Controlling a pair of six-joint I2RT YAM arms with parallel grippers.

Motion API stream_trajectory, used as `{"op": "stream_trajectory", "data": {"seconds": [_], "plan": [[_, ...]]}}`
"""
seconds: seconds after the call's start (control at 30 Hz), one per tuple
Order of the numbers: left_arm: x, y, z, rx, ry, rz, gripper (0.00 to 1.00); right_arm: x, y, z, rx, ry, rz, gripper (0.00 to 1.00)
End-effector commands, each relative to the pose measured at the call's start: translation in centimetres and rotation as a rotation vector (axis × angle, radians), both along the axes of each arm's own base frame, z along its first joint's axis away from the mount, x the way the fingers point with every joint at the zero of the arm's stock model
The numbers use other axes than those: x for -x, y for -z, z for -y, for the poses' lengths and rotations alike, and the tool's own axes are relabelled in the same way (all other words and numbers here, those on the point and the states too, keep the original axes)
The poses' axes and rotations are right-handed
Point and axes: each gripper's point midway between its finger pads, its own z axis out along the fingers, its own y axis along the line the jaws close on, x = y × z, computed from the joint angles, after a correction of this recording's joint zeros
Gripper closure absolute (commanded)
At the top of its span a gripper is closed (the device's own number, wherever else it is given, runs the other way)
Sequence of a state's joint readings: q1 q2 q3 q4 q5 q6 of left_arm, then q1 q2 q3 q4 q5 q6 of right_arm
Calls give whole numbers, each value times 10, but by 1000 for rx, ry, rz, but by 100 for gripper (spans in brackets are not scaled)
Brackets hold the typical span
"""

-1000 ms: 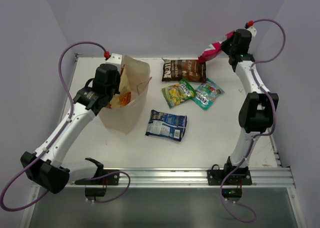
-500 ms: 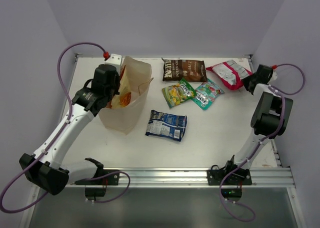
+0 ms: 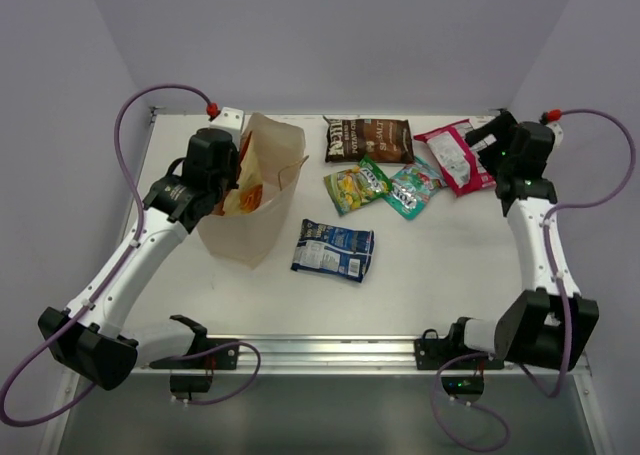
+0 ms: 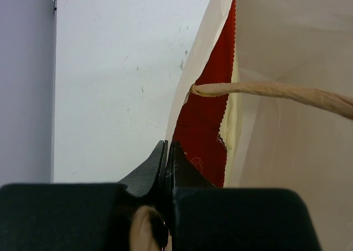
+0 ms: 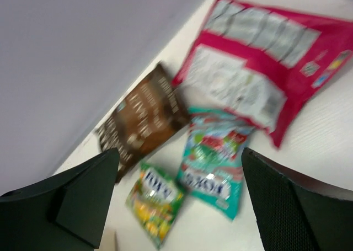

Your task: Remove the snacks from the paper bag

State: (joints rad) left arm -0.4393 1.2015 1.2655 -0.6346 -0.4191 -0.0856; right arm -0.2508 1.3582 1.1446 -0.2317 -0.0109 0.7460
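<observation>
The cream paper bag (image 3: pixel 252 215) stands at the left of the table with an orange-red packet (image 3: pixel 245 191) (image 4: pixel 207 107) inside it. My left gripper (image 3: pixel 232 171) (image 4: pixel 167 151) is shut on the bag's rim. A pink-and-white packet (image 3: pixel 455 157) (image 5: pixel 256 80) lies flat at the back right. Just right of it, my right gripper (image 3: pixel 488 140) (image 5: pixel 181 151) is open and holds nothing. Dark brown (image 3: pixel 367 139) (image 5: pixel 146 121), yellow-green (image 3: pixel 355 186) (image 5: pixel 154 198), teal (image 3: pixel 412 188) (image 5: pixel 212 163) and blue-and-white (image 3: pixel 334 249) packets lie on the table.
The bag's string handle (image 4: pixel 276 91) crosses its mouth. Walls close the white table (image 3: pixel 440 275) at the back and on both sides. An aluminium rail (image 3: pixel 350 351) with the arm bases runs along the near edge.
The right arm came forward from the back with the pink-and-white packet, its gripper opened, and the packet now lies on the table. The left arm has not moved.
</observation>
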Motion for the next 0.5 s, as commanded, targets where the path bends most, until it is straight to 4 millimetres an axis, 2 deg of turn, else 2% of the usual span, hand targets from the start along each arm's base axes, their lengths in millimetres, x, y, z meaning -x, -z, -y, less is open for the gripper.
{"op": "stream_trajectory", "data": {"seconds": [0.0,0.03,0.07,0.13,0.17,0.2,0.23,0.27,0.3,0.33,0.37,0.4,0.43,0.47], "plan": [[-6,-27,-2,11,-7,74,100,31,-15,-71,29,-169,8,5],[-7,-32,-2,14,-8,84,100,36,-26,-91,38,-224,31,5],[-8,-34,-1,16,-6,89,100,46,-42,-132,54,-324,70,5],[-9,-37,0,17,0,95,100,56,-68,-165,79,-401,116,5],[-10,-41,1,22,1,105,100,67,-79,-202,83,-501,140,5],[-10,-43,1,26,2,107,100,70,-87,-212,110,-515,156,5],[-10,-46,2,34,3,114,100,74,-111,-227,119,-547,204,6],[-11,-51,2,42,3,124,100,86,-121,-258,122,-632,231,7],[-11,-52,4,47,8,128,100,85,-123,-274,133,-669,227,7],[-11,-54,4,51,11,131,100,89,-147,-287,138,-703,263,7],[-10,-57,5,56,15,137,100,94,-163,-315,149,-775,290,7],[-10,-59,5,59,15,140,100,95,-148,-330,169,-813,252,7],[-11,-59,5,61,15,141,100,97,-167,-338,176,-816,284,7],[-10,-61,6,66,17,145,100,107,-169,-360,175,-870,289,7]]}}
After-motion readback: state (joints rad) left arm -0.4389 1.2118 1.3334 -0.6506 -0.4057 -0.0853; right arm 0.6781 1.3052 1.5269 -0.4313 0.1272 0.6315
